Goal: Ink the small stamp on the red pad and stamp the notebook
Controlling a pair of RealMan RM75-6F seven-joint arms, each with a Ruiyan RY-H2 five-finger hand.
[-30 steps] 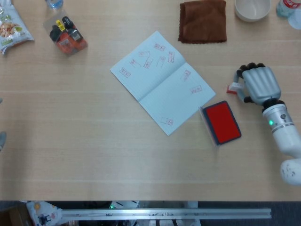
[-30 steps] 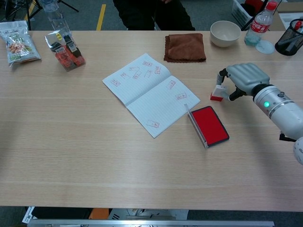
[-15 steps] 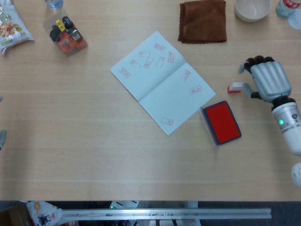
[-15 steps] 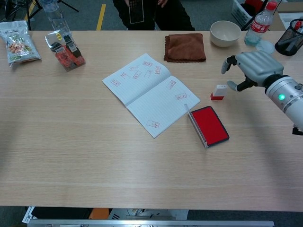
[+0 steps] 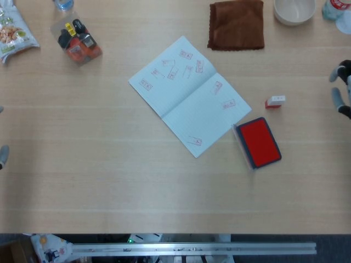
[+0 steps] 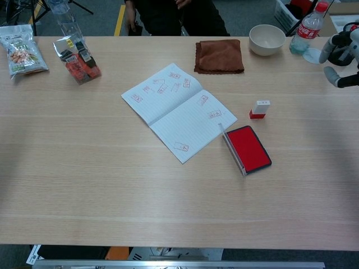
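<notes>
Pale-blue notebook [image 5: 189, 102] with red marks, red pad [image 5: 258, 142], red-and-white stamp [image 5: 275, 101], brown cloth [image 5: 236, 24].

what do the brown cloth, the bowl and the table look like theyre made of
Brown cloth: soft napped fabric, likely microfibre or terry; matte, fuzzy, folded. Bowl: probably glazed ceramic, perhaps plastic; smooth, off-white, slight sheen. Table: pale wood-grain surface, likely laminate; even streaks, low sheen.

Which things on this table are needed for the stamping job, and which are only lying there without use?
For the job:
small stamp
red ink pad
open notebook

Only lying about:
brown cloth
white bowl
plastic bottle
snack bag
clear packet of small items
</notes>
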